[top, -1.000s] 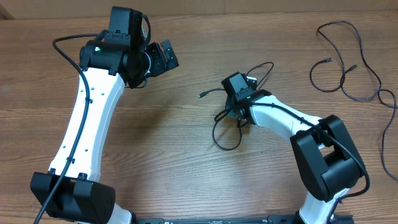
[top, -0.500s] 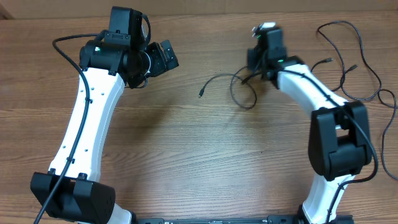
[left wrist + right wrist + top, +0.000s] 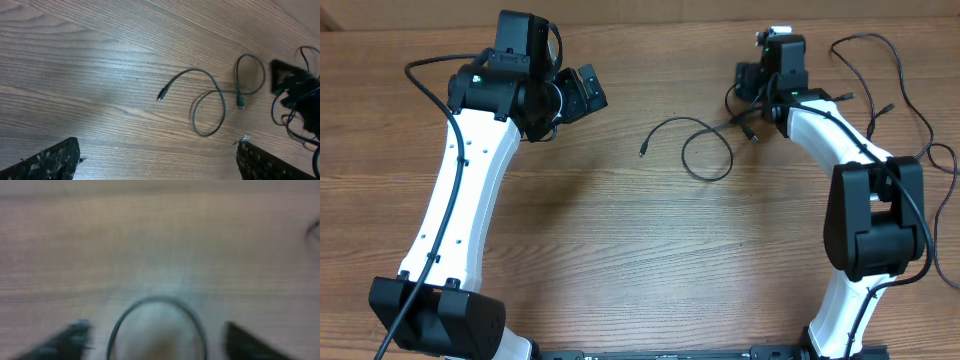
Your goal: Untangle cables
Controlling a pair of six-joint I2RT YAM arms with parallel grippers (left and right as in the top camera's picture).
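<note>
Cables point(image 3: 706, 179) loop thinly across woodgrain table point(image 3: 620, 250).

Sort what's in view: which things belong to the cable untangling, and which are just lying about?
Job:
- short cable, looped mid-table
- long cable, sprawled near the table's right side

Not the job:
- arm wires, thicker and attached to the robot
- wooden table
No other loose things are visible.

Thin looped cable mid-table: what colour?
Black; the thin looped cable shows clearest in the left wrist view.
</note>
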